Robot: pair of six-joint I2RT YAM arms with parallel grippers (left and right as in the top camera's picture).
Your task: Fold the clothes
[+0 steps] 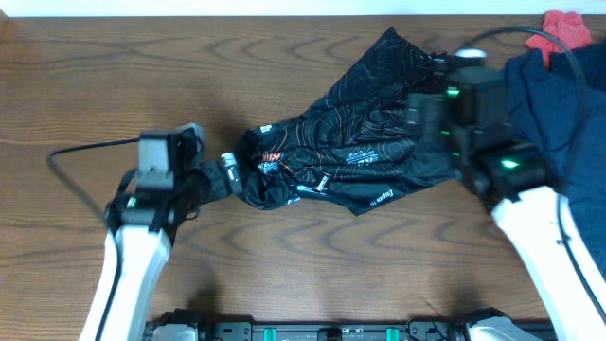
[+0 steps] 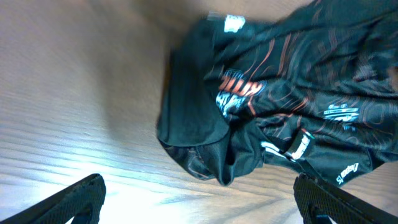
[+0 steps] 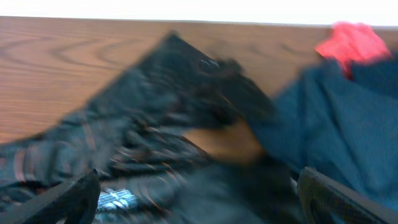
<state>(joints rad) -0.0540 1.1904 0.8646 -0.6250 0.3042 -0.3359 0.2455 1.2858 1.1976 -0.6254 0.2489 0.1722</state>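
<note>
The black jersey (image 1: pixel 346 142) with orange and white contour lines lies crumpled across the middle of the table, with white lettering near its front edge. It also shows in the left wrist view (image 2: pixel 273 106) and, blurred, in the right wrist view (image 3: pixel 149 124). My left gripper (image 1: pixel 225 172) sits at the jersey's left end, open and empty, fingers wide apart over the cloth's edge and bare wood (image 2: pixel 199 202). My right gripper (image 1: pixel 428 114) is over the jersey's right part, open, with cloth beneath its fingers (image 3: pixel 199 199).
A plain navy blue garment (image 1: pixel 559 104) lies at the right, also in the right wrist view (image 3: pixel 336 130). A small red cloth (image 1: pixel 566 26) sits at the far right corner, seen too in the right wrist view (image 3: pixel 351 42). A black cable (image 1: pixel 80 152) runs along the left.
</note>
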